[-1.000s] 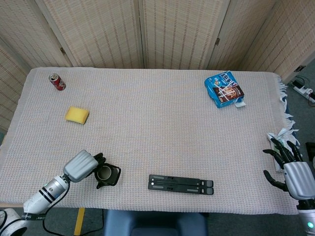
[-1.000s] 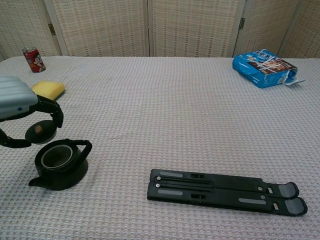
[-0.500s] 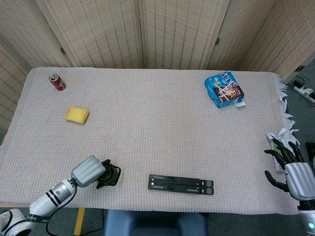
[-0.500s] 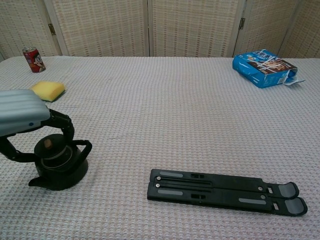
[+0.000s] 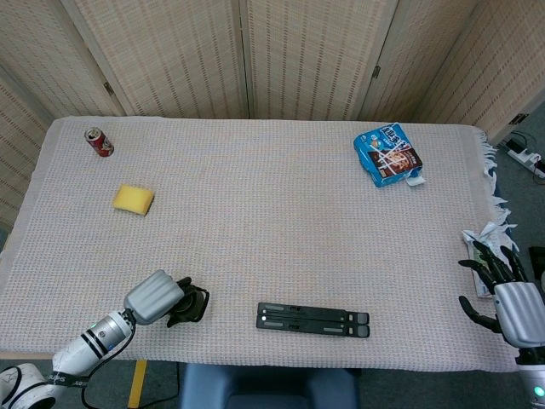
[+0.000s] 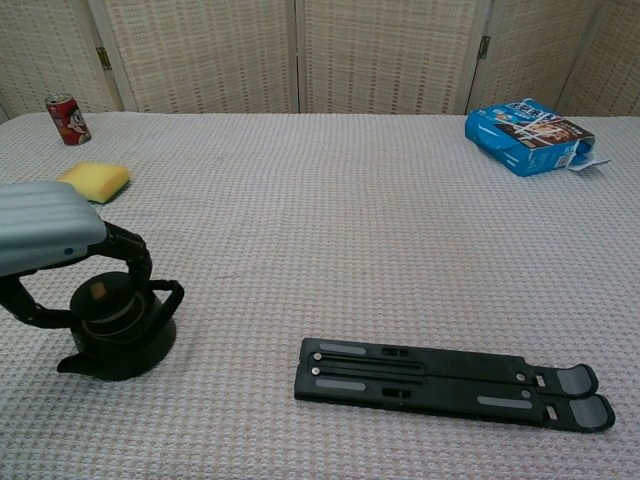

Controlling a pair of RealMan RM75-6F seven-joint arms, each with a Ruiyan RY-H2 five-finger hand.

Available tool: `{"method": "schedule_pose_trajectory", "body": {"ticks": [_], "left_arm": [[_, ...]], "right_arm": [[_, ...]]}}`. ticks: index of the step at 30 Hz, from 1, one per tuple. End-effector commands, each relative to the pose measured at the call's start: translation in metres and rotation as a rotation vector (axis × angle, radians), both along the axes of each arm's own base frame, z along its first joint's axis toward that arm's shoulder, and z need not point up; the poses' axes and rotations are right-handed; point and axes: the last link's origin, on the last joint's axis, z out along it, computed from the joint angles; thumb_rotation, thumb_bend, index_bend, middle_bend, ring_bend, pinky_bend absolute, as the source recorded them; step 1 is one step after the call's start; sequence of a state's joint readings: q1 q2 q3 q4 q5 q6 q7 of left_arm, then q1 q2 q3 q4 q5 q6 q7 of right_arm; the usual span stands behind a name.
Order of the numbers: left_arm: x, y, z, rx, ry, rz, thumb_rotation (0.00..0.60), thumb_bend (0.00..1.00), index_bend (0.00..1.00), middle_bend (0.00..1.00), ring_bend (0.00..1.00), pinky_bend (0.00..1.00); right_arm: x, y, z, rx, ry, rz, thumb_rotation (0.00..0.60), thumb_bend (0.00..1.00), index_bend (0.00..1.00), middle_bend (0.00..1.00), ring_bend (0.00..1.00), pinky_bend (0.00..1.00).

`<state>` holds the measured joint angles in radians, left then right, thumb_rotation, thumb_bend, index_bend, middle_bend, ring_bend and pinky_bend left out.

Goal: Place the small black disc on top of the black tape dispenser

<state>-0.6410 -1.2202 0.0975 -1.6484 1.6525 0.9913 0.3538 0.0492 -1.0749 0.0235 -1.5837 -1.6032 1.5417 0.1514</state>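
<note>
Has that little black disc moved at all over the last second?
Yes. In the chest view the small black disc, held by the left hand, has come down and rightward, from beside the tape dispenser to directly over its ring, farther from the yellow sponge.

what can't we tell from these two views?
- Head view: the left hand covers most of the tape dispenser; disc unseen.
- Chest view: whether the fingers have let go of the small black disc is unclear.
- Right hand: outside chest view, cut by the head view's edge.
</note>
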Motion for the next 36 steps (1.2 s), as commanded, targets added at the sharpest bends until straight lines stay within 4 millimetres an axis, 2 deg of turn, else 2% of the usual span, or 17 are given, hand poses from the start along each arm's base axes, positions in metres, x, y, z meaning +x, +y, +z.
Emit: {"method": "schedule_pose_trajectory", "body": {"ticks": [1,12,24,31,36], "left_arm": [[0.0,0.0,0.0,0.0,0.006,0.005,0.6,0.24,0.33,0.35,0.81,0.84],[0.001,0.001,0.002,0.014,0.016,0.018,0.6,0.24,0.19,0.27,0.81,0.84],[0.003,-0.002,0.011,0.046,0.032,0.046,0.6,0.24,0.14,0.2,0.79,0.84],[0.006,-0.002,0.023,0.091,0.026,0.071,0.6,0.24,0.14,0.17,0.78,0.84],[0.004,-0.007,0.029,0.091,0.036,0.083,0.6,0.24,0.21,0.17,0.78,0.84]], "right_arm": [[0.0,0.0,0.0,-0.001,-0.001,0.001,0.6,0.35,0.25,0.1,0.19,0.0],[0.0,0.0,0.0,-0.005,-0.002,0.003,0.6,0.35,0.25,0.11,0.2,0.0],[0.0,-0.001,0.0,-0.003,-0.001,0.003,0.6,0.35,0.25,0.11,0.2,0.0],[0.0,-0.001,0.0,-0.003,0.0,0.003,0.6,0.35,0.25,0.11,0.21,0.0],[0.001,-0.001,-0.001,-0.001,0.001,0.004,0.6,0.35,0.25,0.11,0.21,0.0]]}}
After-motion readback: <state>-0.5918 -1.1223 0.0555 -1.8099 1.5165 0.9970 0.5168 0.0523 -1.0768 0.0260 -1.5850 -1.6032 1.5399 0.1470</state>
